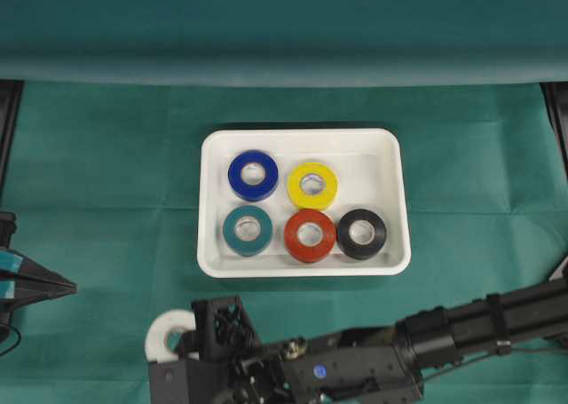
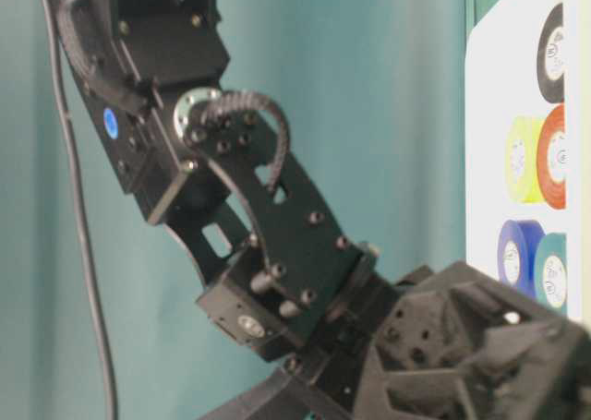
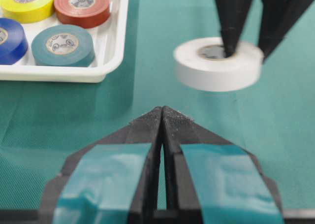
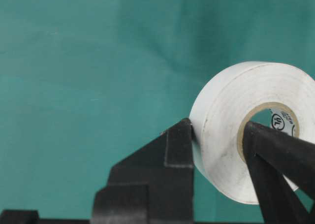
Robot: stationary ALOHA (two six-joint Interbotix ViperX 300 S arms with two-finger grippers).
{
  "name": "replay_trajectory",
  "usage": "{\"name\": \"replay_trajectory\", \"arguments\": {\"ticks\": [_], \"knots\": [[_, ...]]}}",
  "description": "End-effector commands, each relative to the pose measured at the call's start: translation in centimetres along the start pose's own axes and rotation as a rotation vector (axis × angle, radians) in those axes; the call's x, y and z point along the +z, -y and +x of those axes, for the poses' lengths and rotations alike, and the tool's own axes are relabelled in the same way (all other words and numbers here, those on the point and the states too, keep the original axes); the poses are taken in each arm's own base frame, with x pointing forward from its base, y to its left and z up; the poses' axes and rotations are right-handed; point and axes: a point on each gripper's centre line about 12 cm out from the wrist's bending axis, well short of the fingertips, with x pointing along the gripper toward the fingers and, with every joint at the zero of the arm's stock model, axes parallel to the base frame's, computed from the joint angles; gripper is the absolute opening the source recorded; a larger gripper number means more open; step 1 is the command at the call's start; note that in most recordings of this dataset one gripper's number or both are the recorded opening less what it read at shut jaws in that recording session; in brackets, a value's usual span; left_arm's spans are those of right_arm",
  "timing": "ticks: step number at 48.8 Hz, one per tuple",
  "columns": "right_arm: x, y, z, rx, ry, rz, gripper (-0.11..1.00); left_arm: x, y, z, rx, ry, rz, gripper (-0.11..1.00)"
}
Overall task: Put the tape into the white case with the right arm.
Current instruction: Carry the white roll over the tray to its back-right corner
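Black right arm (image 2: 268,245) close up against green cloth (image 2: 388,88), white case (image 2: 489,162) with tape rolls (image 2: 531,162) at right edge

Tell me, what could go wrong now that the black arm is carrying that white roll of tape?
The right gripper pinches only one wall of the white tape, one finger in the core and one outside, so the roll could tilt or slip out before reaching the white case. The case already holds five rolls, and the only free spot looks to be the corner beside the yellow tape and above the black tape. A drop off target could land on a neighbour.
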Motion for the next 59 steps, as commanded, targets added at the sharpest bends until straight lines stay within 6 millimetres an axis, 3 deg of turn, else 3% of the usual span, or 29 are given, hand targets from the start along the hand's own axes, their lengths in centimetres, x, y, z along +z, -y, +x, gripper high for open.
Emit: {"name": "replay_trajectory", "arguments": {"ticks": [1,17,25,35,42,59], "knots": [[2.9,2.9,-2.3,-0.028,0.075,0.042,0.03,0.5,0.0,0.0,-0.001,0.012,-0.003,0.00],[2.7,12.4,-2.0,-0.168,0.068,0.108,0.03,0.5,0.0,0.0,-0.001,0.012,-0.003,0.00],[2.3,15.8,-2.0,-0.212,0.063,0.151,0.03,0.4,0.0,0.0,0.000,0.009,-0.003,0.00],[1.7,17.1,-2.2,-0.232,0.051,0.156,0.03,0.4,0.0,0.0,-0.001,0.011,-0.003,0.00],[0.0,17.6,-2.9,-0.242,0.019,0.152,0.03,0.4,0.0,0.0,-0.001,0.011,-0.003,0.00],[-5.8,18.7,-8.1,-0.244,-0.022,0.177,0.03,0.4,0.0,0.0,0.000,0.011,-0.002,0.00]]}}
